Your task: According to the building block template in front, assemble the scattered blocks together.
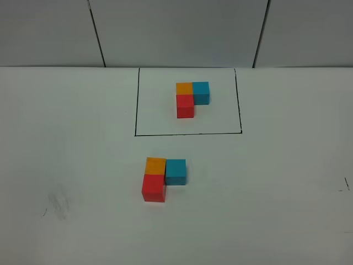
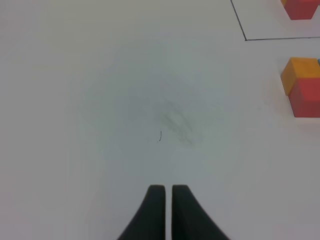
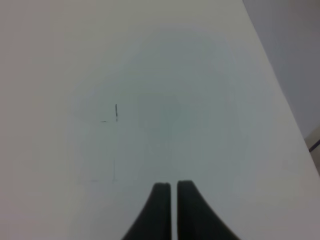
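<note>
The template (image 1: 191, 98) is an orange, blue and red cube trio inside a thin black rectangle at the back of the table. Nearer the front, the loose orange cube (image 1: 155, 165), teal-blue cube (image 1: 176, 171) and red cube (image 1: 154, 188) stand together in an L, orange touching blue, red in front of orange. The left wrist view shows the orange cube (image 2: 300, 72), the red cube (image 2: 306, 99) and the template's red cube (image 2: 300, 8) at its edge. My left gripper (image 2: 166, 189) is shut and empty over bare table. My right gripper (image 3: 170, 186) is shut and empty, far from the cubes.
The white table (image 1: 276, 193) has a grey smudge (image 1: 58, 203) at the front left and small pen marks (image 1: 346, 185) at the right edge. Grey wall panels (image 1: 176, 30) stand behind the table. The table's edge (image 3: 280, 95) shows in the right wrist view.
</note>
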Controlling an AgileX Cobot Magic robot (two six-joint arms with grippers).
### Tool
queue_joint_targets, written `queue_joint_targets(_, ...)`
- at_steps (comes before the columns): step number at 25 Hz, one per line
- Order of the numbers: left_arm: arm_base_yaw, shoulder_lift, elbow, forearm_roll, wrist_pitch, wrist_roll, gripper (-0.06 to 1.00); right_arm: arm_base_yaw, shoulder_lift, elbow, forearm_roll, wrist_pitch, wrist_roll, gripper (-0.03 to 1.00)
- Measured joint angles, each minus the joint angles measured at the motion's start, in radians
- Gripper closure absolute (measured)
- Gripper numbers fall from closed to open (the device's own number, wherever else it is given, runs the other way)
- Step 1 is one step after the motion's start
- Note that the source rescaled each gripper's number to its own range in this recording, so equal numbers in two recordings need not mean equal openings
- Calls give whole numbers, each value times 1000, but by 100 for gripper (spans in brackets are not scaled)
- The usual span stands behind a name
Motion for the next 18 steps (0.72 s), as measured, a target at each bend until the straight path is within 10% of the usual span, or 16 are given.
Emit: queue_joint_targets(18,0,0,0,0,0,0,94,101,-2,1,-1,0,0,97)
